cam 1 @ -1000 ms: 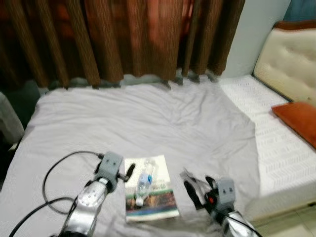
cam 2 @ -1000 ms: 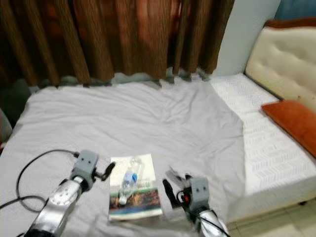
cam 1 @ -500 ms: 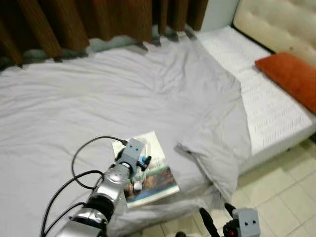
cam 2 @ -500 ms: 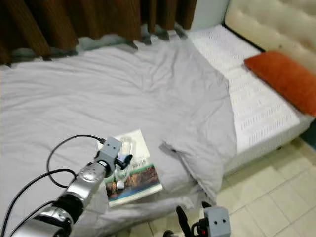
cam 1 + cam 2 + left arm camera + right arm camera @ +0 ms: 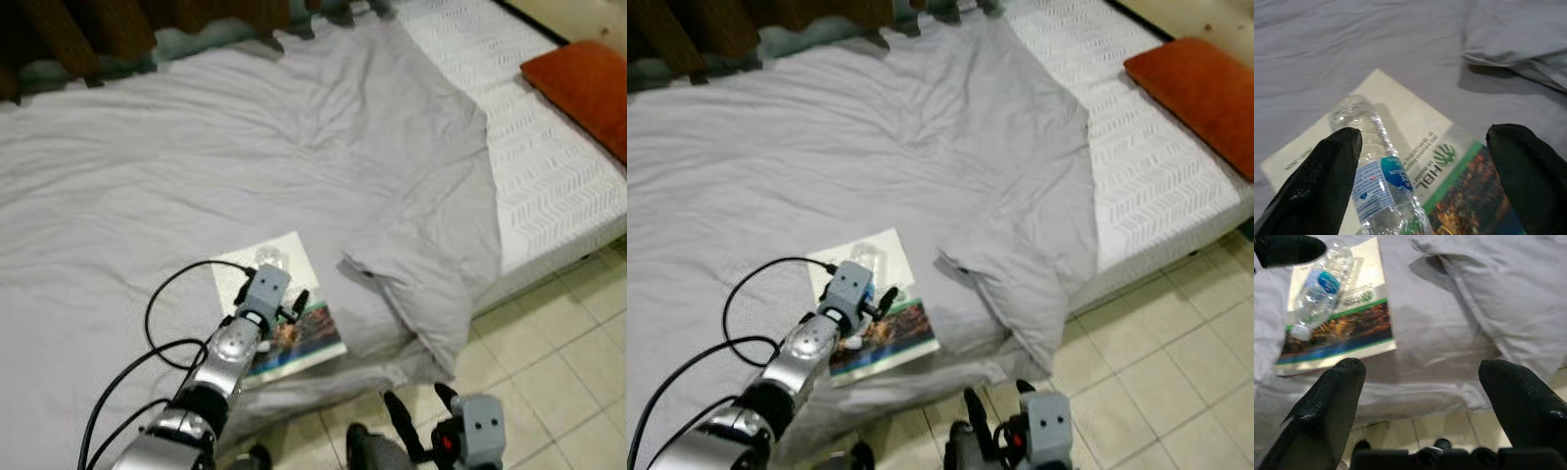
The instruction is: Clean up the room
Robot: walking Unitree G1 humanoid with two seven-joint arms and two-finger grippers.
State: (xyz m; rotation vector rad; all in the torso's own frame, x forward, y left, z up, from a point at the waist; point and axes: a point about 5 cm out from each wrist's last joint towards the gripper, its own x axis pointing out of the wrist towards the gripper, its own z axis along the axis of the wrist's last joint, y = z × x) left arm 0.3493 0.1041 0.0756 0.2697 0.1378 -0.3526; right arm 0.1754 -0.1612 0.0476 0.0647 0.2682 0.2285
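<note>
A clear plastic water bottle (image 5: 1376, 166) with a blue label lies on its side on a booklet (image 5: 1442, 161) near the front edge of the grey bed sheet (image 5: 196, 166). My left gripper (image 5: 270, 299) hovers just over the bottle, open, its fingers (image 5: 1327, 171) standing either side of the bottle's upper half without touching it. My right gripper (image 5: 419, 409) is open and holds nothing, high over the tiled floor in front of the bed. Seen from the right wrist, the bottle (image 5: 1320, 286) and booklet (image 5: 1347, 328) lie beyond it.
A corner of the sheet (image 5: 421, 284) is folded back right of the booklet. The bare white mattress (image 5: 529, 166) carries an orange pillow (image 5: 578, 83). Tiled floor (image 5: 568, 352) runs along the bed's right side. A black cable (image 5: 157, 333) loops off my left arm.
The camera has tilted down and the view has shifted. My left gripper has come over the bottle. My right gripper has left the bed for the floor side, and the sheet corner lies folded back.
</note>
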